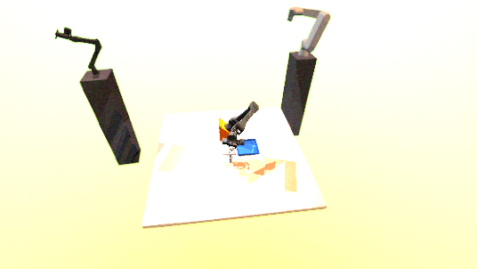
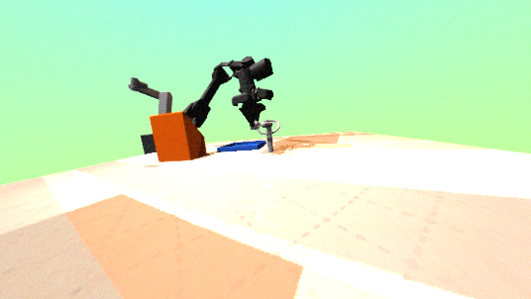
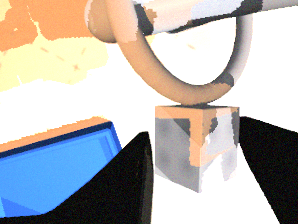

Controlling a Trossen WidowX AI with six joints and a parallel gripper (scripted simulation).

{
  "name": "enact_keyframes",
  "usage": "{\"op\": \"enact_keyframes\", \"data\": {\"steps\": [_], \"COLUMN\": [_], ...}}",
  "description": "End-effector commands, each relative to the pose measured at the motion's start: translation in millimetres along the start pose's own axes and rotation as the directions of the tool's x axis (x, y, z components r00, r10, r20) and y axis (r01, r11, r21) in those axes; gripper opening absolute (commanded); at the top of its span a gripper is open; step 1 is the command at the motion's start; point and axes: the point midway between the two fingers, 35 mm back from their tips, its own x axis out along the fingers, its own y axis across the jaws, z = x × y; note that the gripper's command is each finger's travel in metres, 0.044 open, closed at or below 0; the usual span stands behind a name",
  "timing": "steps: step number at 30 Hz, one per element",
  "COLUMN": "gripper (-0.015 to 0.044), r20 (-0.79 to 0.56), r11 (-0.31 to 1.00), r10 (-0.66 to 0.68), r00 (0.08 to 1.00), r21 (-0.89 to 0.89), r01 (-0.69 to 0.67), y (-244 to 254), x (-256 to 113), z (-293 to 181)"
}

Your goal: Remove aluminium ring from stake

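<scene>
Gripping the small square metal tab [image 3: 180,145] of the round aluminium ring [image 2: 278,127] [image 3: 192,94], the black end effector [image 2: 255,126] [image 3: 193,132] stands partly open, its fingers stopped by the tab's width. From where I'm standing, the ring is beside the fingertips, up at the level of the cross-bar [image 2: 266,124] [image 3: 200,16] on the grey steel stake [image 2: 269,142], just next to the end effector. In the close view the bar's rounded end seems to pass across the ring's opening, so I wouldn't call it free.

So the grasp is made and the ring is up off the stake's foot; the unhooking looks partway along. What's left, I'd judge, is working the loop clear of the bar's end, then carrying it over to the shallow blue rectangular tray [image 1: 248,147] [image 2: 242,146] [image 3: 55,172], which sits below the end effector and off to one side on the pale counter [image 1: 200,196] [image 2: 223,183]. Laying it flat, letting go and backing away all remain.
</scene>
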Motion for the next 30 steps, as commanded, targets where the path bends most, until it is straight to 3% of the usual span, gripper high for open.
{"op": "enact_keyframes", "data": {"steps": [1,30], "gripper": [0.0,0.0], "r20": [0.001,-0.006], "r11": [1.0,0.977], "r10": [0.03,0.212], "r00": [1.0,0.977], "r21": [0.003,0.025], "r01": [-0.03,-0.212], "y": [-4.9,-33.7], "x": [-0.1,5.7], "z": [1.5,2.3]}}
